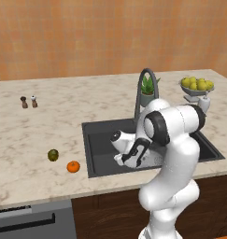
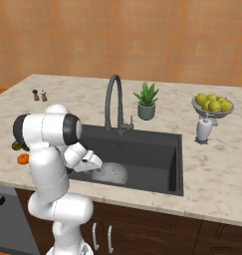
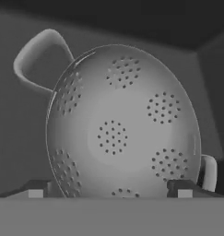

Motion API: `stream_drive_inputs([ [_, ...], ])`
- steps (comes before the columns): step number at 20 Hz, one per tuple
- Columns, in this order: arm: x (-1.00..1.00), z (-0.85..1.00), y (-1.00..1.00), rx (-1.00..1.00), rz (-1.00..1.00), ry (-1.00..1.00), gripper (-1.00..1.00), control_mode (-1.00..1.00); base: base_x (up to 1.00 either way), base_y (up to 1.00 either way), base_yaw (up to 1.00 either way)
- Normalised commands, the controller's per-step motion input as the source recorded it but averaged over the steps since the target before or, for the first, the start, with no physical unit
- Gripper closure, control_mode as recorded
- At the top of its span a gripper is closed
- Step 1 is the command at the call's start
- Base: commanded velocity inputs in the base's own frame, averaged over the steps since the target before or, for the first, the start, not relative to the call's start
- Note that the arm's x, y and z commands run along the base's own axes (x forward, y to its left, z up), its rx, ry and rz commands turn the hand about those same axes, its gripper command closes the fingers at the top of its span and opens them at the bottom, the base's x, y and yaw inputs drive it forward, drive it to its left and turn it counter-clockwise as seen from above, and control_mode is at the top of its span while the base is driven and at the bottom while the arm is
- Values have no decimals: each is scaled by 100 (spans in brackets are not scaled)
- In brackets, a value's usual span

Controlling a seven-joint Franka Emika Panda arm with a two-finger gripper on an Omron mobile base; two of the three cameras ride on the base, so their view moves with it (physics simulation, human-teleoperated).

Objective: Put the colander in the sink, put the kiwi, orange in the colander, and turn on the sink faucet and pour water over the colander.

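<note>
The colander point(image 3: 118, 133) lies in the sink point(image 2: 152, 149), its perforated silver bowl facing the hand view and one handle point(image 3: 37, 53) at the upper left. From the right base it is a pale dome point(image 2: 111, 173) on the basin floor, just beyond my hand. My gripper point(image 3: 109, 192) is open, its fingertips point(image 3: 35, 191) wide apart on either side of the colander's lower rim. The kiwi point(image 1: 53, 155) and the orange point(image 1: 73, 166) sit on the counter left of the sink. The sink faucet point(image 2: 114, 99) arches over the basin's back edge with no water running.
A potted plant point(image 2: 146, 102) stands behind the sink. A footed bowl of yellow-green fruit point(image 2: 212, 105) and a small white jar point(image 2: 203, 130) stand at the right. Two shakers point(image 1: 28, 101) are at the far left. A dishwasher front point(image 1: 31, 219) sits below the counter.
</note>
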Motion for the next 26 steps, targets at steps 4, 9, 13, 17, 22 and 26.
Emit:
stream_drive_inputs([
  [4, -12, 100, 41, 4, 1, -12, -100, -100, 0, 0, 0],
  [9, 0, 100, 55, 19, 7, -2, -100, -100, 0, 0, 0],
  [13, 0, 100, 67, 20, 10, 0, -100, -100, 0, 0, 0],
  [17, 0, 96, 72, 18, 9, 1, -100, -100, 0, 0, 0],
  [22, -10, 38, 82, 11, 10, 6, -100, -100, 0, 0, 0],
  [26, -19, -1, 89, 3, 12, 8, -100, -100, 0, 0, 0],
])
